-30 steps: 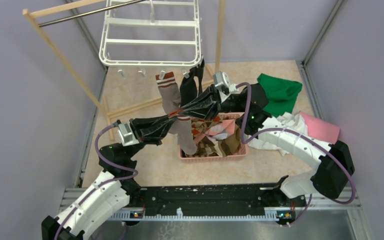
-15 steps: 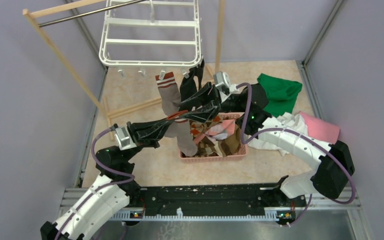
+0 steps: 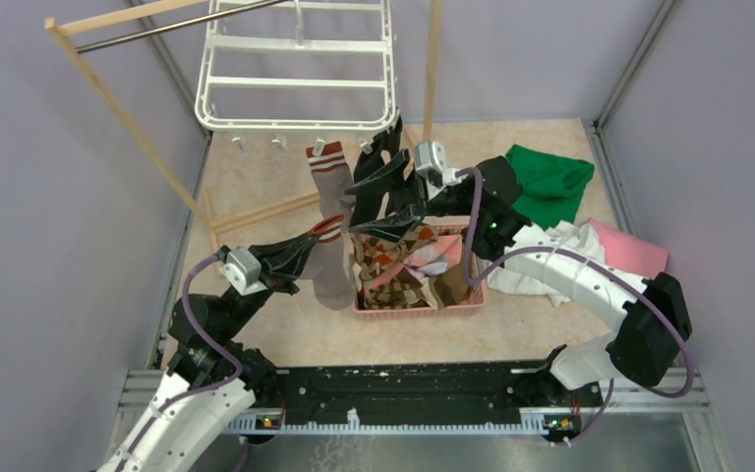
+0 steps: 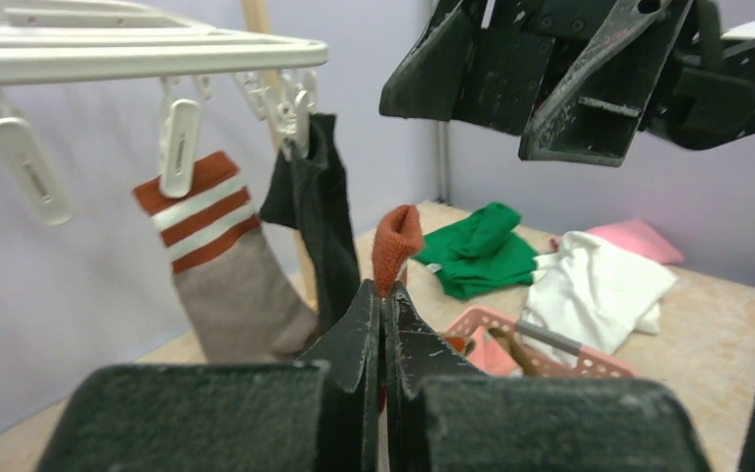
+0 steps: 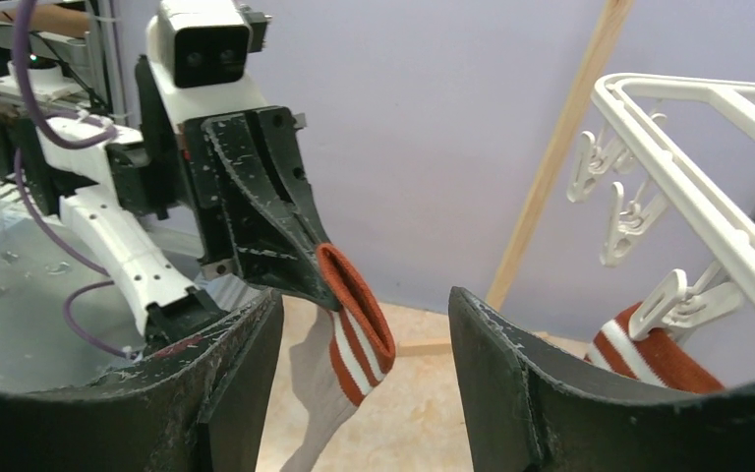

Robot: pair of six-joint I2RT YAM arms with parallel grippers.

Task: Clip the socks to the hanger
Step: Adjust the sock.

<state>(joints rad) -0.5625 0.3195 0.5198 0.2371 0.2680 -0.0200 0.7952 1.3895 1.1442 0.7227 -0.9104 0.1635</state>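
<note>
My left gripper (image 3: 325, 227) is shut on the orange-striped cuff of a grey-brown sock (image 3: 332, 273), which dangles below it left of the basket. In the left wrist view the cuff (image 4: 396, 239) sticks up from the shut jaws (image 4: 385, 291). My right gripper (image 3: 360, 208) stands open just right of it, under the hanger's near edge, and holds nothing. Its fingers (image 5: 511, 374) stop short of the held cuff (image 5: 356, 322) without touching it. The white hanger (image 3: 295, 85) has a matching striped sock (image 3: 328, 183) and a black sock (image 3: 381, 157) clipped on.
A pink basket (image 3: 419, 307) with argyle and other socks sits below the grippers. Green (image 3: 551, 179), white (image 3: 562, 246) and pink (image 3: 631, 252) cloths lie to the right. A wooden rack (image 3: 128, 123) with a metal bar carries the hanger, and one post (image 3: 433, 69) stands behind the right gripper.
My right gripper has let go of the striped sock and opened. The left gripper has shut on the cuff and drawn back left with the sock.
</note>
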